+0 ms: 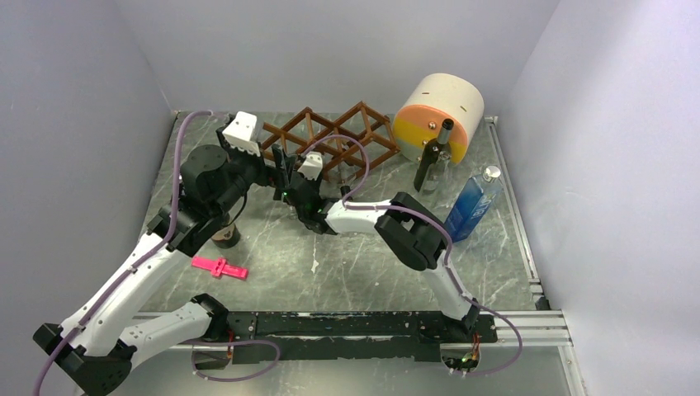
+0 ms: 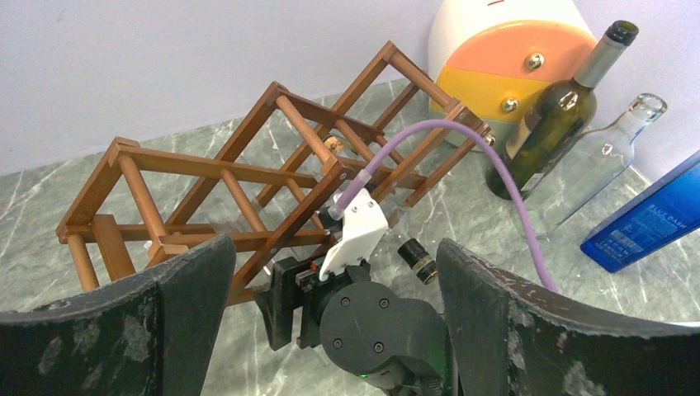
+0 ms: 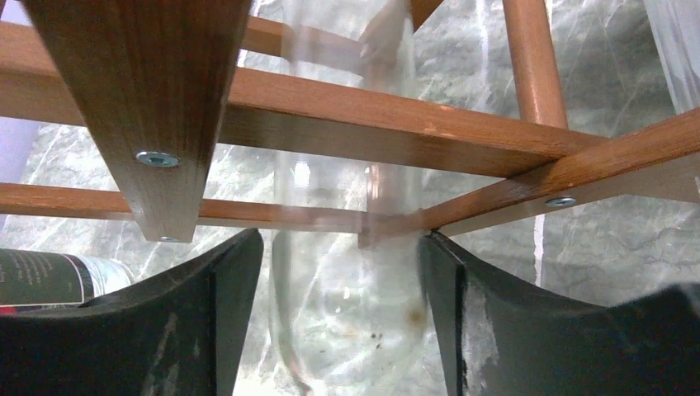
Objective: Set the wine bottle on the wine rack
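The wine rack (image 1: pixel 326 140) stands upper centre on the table (image 1: pixel 347 272), partly hidden by the arms. The wine bottle (image 3: pixel 347 305), clear, blurred and cut off, lies among its slats, between the fingers of the right claw (image 3: pixel 338 247). The left claw (image 2: pixel 334 247) gapes wide, empty.

Your left arm (image 1: pixel 136 276) runs up from the near-left base, elbow high, wrist bent to the rt. Left end effector (image 2: pixel 334 247) is spread wide w/ nothing btwn its fingers (image 2: pixel 186 322); it hangs just behind the right arm's wrist. Your right arm (image 1: pixel 442 276) rises from the near-right base, folds at the elbow, forearm reaching left & fwd. Right end effector (image 3: pixel 340 247) is opening around the clear wine bottle (image 3: pixel 347 322), one finger on each side.
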You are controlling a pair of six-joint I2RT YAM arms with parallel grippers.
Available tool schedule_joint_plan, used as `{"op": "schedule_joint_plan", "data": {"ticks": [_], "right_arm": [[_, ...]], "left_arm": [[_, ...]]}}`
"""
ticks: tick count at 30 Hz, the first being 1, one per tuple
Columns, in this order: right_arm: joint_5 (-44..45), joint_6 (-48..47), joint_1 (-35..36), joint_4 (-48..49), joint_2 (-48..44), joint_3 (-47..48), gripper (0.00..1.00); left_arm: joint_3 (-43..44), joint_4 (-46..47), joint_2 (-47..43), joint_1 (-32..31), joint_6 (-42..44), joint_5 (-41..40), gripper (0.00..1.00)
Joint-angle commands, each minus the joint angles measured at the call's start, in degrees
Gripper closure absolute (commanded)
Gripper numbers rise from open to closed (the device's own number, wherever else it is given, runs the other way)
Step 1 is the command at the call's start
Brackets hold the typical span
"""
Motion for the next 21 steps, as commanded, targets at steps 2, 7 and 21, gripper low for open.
{"op": "schedule_joint_plan", "data": {"ticks": [2, 7, 21], "right_arm": [[1.3, 0.4, -1.0, 0.4, -1.8, -0.3, 0.19], [-0.4, -0.3, -1.0, 0.7, -5.9, -3.7, 0.11], [-7.3, -1.6, -1.1, -4.4, -21.7, -12.8, 0.17]], "left_arm": [[0.1, 1.2, 0.5, 0.6, -0.4, 0.5, 0.02], [0.1, 1.0, 0.6, 0.6, -0.5, 0.9, 0.01], [-1.0, 2.4, -1.4, 0.6, -0.3, -1.1, 0.02]]}}
